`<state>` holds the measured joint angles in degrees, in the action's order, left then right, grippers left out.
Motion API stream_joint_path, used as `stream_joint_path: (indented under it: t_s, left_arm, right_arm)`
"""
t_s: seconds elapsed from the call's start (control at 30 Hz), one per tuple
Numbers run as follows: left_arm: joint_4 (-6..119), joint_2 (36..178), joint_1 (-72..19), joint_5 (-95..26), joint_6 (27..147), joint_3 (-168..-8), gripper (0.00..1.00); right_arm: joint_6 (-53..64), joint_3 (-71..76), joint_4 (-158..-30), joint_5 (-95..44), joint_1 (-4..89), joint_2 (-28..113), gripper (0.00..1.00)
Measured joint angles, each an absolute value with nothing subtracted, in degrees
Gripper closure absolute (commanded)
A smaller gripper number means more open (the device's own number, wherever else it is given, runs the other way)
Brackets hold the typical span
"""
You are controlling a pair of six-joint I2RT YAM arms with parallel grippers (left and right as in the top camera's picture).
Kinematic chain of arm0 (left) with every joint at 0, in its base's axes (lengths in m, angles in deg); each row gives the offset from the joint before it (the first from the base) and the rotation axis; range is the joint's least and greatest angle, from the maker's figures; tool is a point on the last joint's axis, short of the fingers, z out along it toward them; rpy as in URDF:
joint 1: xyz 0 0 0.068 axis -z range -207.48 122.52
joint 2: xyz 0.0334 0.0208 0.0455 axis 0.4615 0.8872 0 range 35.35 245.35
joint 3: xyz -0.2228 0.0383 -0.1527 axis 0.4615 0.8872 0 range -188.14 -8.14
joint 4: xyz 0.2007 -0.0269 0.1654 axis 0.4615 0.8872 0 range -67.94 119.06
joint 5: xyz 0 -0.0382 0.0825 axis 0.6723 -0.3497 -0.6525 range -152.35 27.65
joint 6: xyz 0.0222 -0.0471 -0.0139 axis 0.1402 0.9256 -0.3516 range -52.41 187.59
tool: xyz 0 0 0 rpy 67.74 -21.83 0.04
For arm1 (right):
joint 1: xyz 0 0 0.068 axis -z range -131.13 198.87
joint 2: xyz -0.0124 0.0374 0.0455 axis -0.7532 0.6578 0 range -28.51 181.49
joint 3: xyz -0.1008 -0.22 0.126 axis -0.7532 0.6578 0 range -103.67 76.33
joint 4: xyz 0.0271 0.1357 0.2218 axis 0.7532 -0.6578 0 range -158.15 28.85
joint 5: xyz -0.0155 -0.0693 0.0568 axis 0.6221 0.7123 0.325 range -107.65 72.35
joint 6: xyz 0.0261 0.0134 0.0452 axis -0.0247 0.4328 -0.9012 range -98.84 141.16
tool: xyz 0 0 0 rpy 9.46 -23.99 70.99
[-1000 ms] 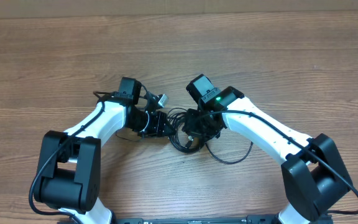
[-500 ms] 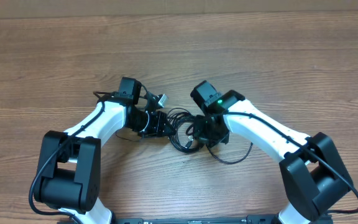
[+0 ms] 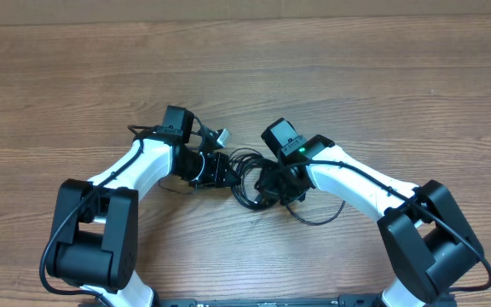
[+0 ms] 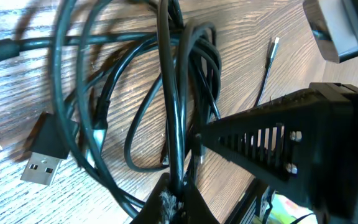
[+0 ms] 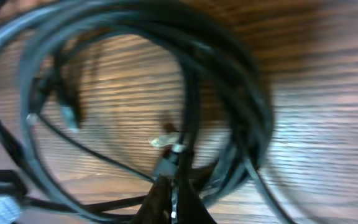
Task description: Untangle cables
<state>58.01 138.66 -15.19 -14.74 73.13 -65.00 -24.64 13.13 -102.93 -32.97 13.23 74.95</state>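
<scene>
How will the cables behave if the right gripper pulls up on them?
Probably floppy: the cables lie in loose, slack loops, so they would sag from the right gripper. Likely light, being so thin. The loops overlap, so the whole tangle may drag along, with the USB plug trailing.

Black cables (image 4: 197, 62) with a silver plug tip (image 4: 273, 44) on brown wood-grain table (image 3: 399, 77)

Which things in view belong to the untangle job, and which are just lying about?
Job:
- tangle of thin black cables
- left gripper, pinching a strand
- right gripper, not yet pinching a strand

Lying about:
- nothing loose; only the brown wooden table and the arms' own thicker black cables
</scene>
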Motion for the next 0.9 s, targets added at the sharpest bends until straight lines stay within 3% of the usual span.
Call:
stream_joint_path:
  t_s: [0.07,0.13,0.27,0.53,0.6,0.67,0.9]
  left_arm:
    - [58.01,138.66,-15.19,-14.74,73.13,-65.00,0.96]
    - [58.01,138.66,-15.19,-14.74,73.13,-65.00,0.96]
    - [58.01,138.66,-15.19,-14.72,73.13,-65.00,0.96]
    - [58.01,138.66,-15.19,-14.74,73.13,-65.00,0.96]
    - [58.01,138.66,-15.19,-14.74,73.13,-65.00,0.96]
    - [58.01,138.66,-15.19,-14.74,73.13,-65.00,0.96]
    - [58.03,138.66,-15.19,-14.74,73.13,-65.00,0.96]
  right_arm:
    - [-24.68,13.13,-102.67,-33.71,13.23,74.95,0.96]
    - [-25.08,13.13,-102.73,-33.95,13.23,74.95,0.80]
    - [-25.19,13.15,-103.36,-33.53,13.25,74.95,0.71]
    - [-25.28,13.15,-105.57,-32.44,14.96,74.95,0.73]
    - [-25.08,13.19,-105.90,-32.24,15.18,74.95,0.83]
    - [-25.28,13.30,-105.44,-32.22,15.09,74.95,0.88]
    - [-26.61,13.87,-103.06,-32.05,13.67,74.95,0.89]
